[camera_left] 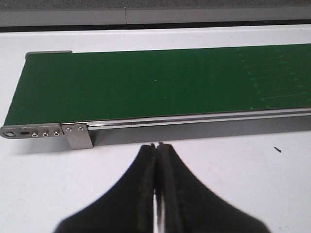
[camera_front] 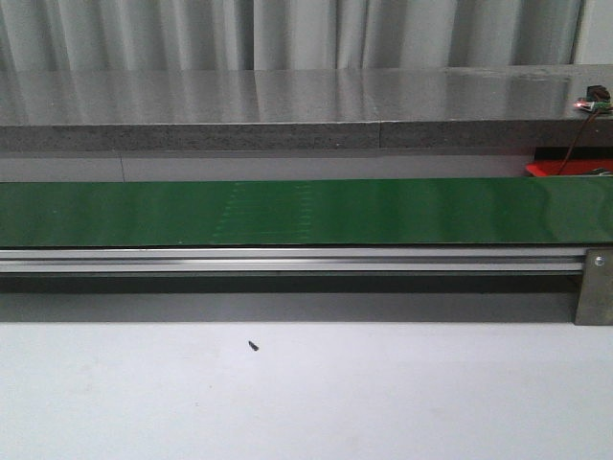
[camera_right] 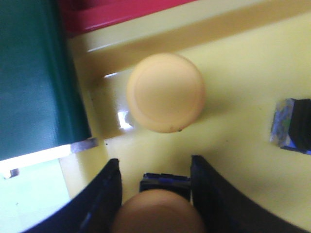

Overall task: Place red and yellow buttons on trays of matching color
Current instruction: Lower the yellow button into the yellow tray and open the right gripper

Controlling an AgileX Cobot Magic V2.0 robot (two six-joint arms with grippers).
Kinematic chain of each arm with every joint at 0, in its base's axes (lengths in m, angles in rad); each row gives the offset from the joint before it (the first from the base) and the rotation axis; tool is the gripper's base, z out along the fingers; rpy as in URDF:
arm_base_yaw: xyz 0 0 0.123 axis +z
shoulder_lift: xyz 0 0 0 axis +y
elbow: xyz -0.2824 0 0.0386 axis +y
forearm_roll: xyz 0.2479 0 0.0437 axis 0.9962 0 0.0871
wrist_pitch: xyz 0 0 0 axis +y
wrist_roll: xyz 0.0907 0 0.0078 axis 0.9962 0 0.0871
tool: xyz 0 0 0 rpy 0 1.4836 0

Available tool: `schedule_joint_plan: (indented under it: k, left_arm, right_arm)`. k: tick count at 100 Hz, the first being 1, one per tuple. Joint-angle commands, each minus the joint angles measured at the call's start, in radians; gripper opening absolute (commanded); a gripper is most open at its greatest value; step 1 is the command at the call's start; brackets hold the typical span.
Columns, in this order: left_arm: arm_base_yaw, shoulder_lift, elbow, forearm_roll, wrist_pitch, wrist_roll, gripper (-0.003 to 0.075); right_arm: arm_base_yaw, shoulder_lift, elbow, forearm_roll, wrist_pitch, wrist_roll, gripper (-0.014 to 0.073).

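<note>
In the right wrist view a yellow tray (camera_right: 243, 73) fills most of the picture. A yellow button (camera_right: 165, 92) stands on its floor. My right gripper (camera_right: 154, 170) hangs over this tray, shut on a second yellow button (camera_right: 158, 213) whose dark blue base (camera_right: 165, 180) shows between the fingers. A strip of the red tray (camera_right: 112, 12) lies beyond the yellow one. No red button shows in any view. My left gripper (camera_left: 156, 145) is shut and empty above the white table, just short of the conveyor's end. Neither gripper appears in the front view.
The green conveyor belt (camera_front: 306, 211) runs across the table, with its metal rail (camera_front: 287, 259) on the near side. An edge of the red tray (camera_front: 556, 169) shows behind the belt at the right. A dark blue and black block (camera_right: 291, 127) lies on the yellow tray. A black speck (camera_front: 253, 345) sits on the table.
</note>
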Motion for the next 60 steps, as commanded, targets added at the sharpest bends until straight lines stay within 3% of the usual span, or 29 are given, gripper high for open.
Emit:
schedule_joint_plan:
  k: [1, 42, 52, 60]
  left_arm:
    - [-0.008, 0.004, -0.026, -0.016, -0.074, -0.009, -0.0020]
    - [-0.008, 0.004, -0.026, -0.016, -0.074, -0.009, -0.0020]
    - [-0.008, 0.004, -0.026, -0.016, -0.074, -0.009, -0.0020]
    - [-0.008, 0.004, -0.026, -0.016, -0.074, -0.009, -0.0020]
  right_arm:
    - [-0.013, -0.011, -0.019, 0.001, -0.048, 0.002, 0.0101]
    - [-0.013, 0.036, -0.018, 0.003, -0.057, 0.002, 0.0108]
    - [-0.013, 0.036, -0.018, 0.003, -0.057, 0.002, 0.0216]
    - [-0.013, 0.036, -0.018, 0.003, -0.057, 0.001, 0.0366]
